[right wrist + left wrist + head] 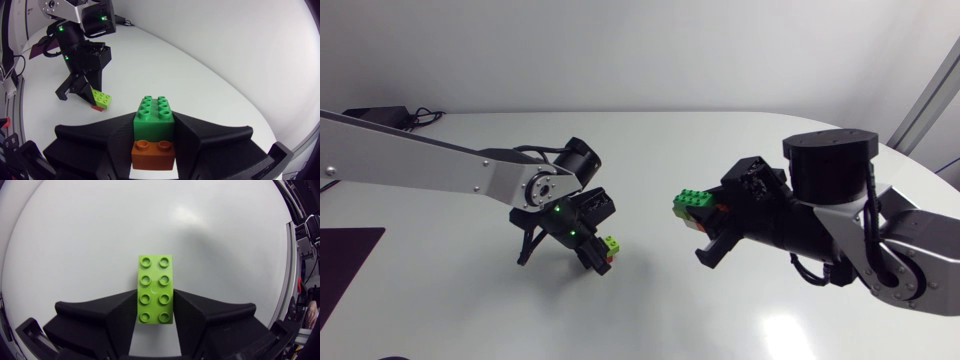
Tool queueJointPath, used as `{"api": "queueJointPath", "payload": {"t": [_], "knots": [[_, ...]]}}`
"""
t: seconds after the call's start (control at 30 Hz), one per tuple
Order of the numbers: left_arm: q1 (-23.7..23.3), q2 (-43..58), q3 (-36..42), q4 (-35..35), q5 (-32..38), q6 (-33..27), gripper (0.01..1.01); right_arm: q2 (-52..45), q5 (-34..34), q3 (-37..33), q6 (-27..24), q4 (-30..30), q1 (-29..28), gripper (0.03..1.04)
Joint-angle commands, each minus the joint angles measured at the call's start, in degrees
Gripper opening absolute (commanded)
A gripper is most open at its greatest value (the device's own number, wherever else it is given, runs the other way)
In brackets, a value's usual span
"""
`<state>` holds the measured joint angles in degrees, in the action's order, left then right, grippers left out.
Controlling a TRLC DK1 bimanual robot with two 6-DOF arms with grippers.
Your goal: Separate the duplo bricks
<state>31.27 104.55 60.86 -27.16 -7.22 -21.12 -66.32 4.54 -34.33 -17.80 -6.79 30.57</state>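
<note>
Left gripper (pixel 155 301): fingers closed from both sides on a lime-green duplo brick (pixel 156 290), studs facing the wrist camera, held low over the white table (pixel 650 150). A small red piece (pixel 97 107) shows under that brick; whether the two are joined cannot be determined.

Right gripper (pixel 153 125): fingers clamped on a stack of more than two, a green brick (pixel 154 115) on top and an orange-brown brick (pixel 152 154) lower down, held above the table. The two grippers face each other near the table's middle, apart.
</note>
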Motion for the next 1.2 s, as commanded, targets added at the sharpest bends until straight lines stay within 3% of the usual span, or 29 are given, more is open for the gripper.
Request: {"api": "queueJointPath", "payload": {"t": [0.0,0.13,0.37,0.73,1.0,1.17], "knots": [[0.5,-0.8,-2.1,-0.2,0.3,0.8,0.580,1.5,1.4,0.9,0.8,0.2,-1.0,0.24],[0.6,-3.8,-2.1,-0.4,0.3,0.7,0.780,3.2,7.2,0.5,2.2,2.6,-4.1,0.24],[0.6,-12.7,-1.3,-0.4,-3.4,-2.4,0.892,4.1,22.6,-1.8,3.7,8.4,-11.3,0.25],[0.9,-17.8,3.7,-6.5,-18.0,-12.8,0.900,3.8,36.0,-4.3,1.4,16.0,-12.1,0.26],[0.1,-17.9,9.6,-15.2,-31.4,-19.5,0.900,4.0,40.0,-5.1,-1.6,20.1,-12.2,0.26],[-0.2,-16.0,12.5,-21.1,-36.3,-24.2,0.900,4.0,43.5,-5.8,-2.0,21.7,-13.0,0.26]]}}
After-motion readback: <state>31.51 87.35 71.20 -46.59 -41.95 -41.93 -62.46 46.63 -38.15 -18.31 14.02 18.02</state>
